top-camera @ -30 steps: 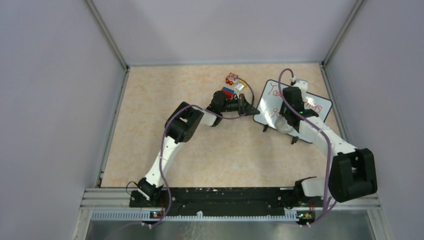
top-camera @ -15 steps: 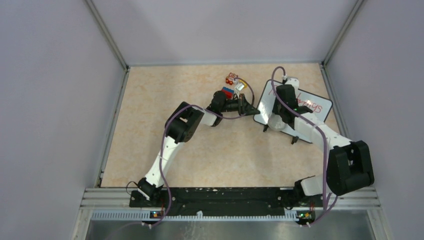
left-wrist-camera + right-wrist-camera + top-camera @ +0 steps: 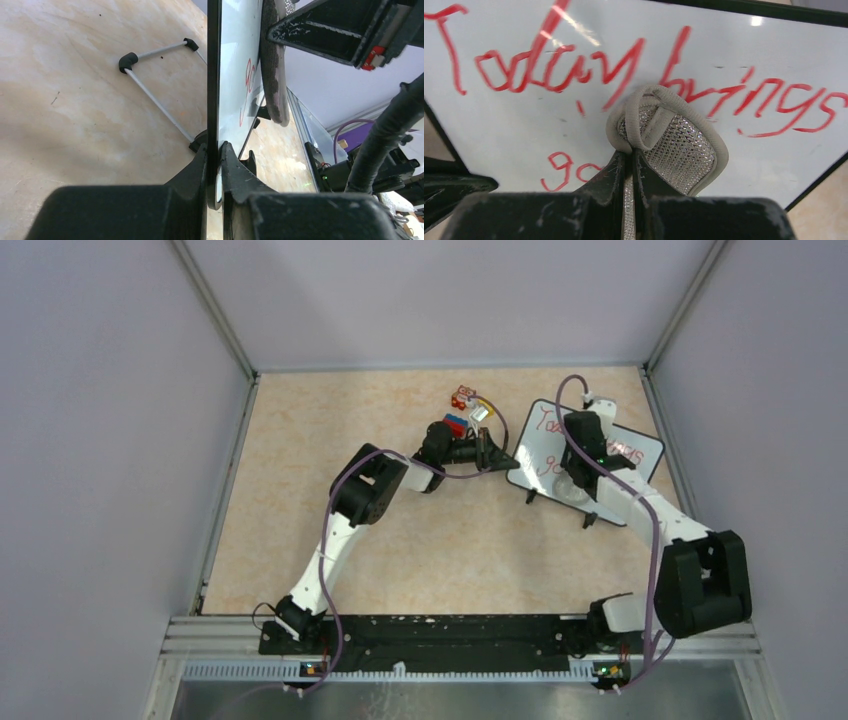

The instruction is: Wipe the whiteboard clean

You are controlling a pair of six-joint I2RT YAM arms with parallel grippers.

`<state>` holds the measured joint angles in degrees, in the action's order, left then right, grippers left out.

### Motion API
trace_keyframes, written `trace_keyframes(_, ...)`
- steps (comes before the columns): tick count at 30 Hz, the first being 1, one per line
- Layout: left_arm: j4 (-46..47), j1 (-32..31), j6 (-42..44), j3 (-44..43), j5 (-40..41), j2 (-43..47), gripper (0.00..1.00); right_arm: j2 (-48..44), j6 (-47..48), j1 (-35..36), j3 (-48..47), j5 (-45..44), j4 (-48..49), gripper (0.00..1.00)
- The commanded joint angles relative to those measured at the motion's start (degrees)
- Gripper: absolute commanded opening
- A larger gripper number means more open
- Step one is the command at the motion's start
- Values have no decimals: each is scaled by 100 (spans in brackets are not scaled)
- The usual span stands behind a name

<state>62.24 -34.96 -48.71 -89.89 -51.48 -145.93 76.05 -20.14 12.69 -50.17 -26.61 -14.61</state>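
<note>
The whiteboard [image 3: 640, 452] stands at the back right of the table, white face with a black frame and red handwriting. My left gripper [image 3: 505, 458] is shut on its left edge; the left wrist view shows the frame [image 3: 214, 75] pinched between my fingers [image 3: 214, 155]. My right gripper [image 3: 572, 485] is shut on a grey mesh cloth [image 3: 679, 145] and presses it against the board's face [image 3: 524, 115], below the words "Today brings". Part of a lower line of writing shows left of the cloth. The cloth also shows edge-on in the left wrist view [image 3: 274, 65].
Small red and blue toy blocks [image 3: 455, 425] and a red and white piece [image 3: 463, 396] lie near the left gripper. The board's wire feet [image 3: 150, 85] rest on the tabletop. Enclosure walls close in the back and sides.
My right gripper swept the cloth left across the lower board, then back to the right. The left gripper and the board stayed put.
</note>
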Motion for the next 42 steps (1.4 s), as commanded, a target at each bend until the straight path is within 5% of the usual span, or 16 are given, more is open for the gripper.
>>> trace_keyframes(1, -413, 33, 376, 29, 280, -176, 0, 559, 68, 746, -542, -74, 32, 0)
trace_keyframes(13, -447, 28, 429, 44, 281, -162, 0, 1307, -188, 1396, -998, -248, 31, 0)
trace_keyframes(24, -473, 38, 406, 40, 310, -167, 0, -115, -426, 37, 354, -364, -264, 0)
trace_keyframes(29, -476, 33, 406, 33, 309, -177, 0, -309, -260, -7, 437, -134, -118, 0)
trace_keyframes(42, -493, 31, 406, 4, 279, -190, 0, 1611, -414, 1644, -1090, -6, 61, 0)
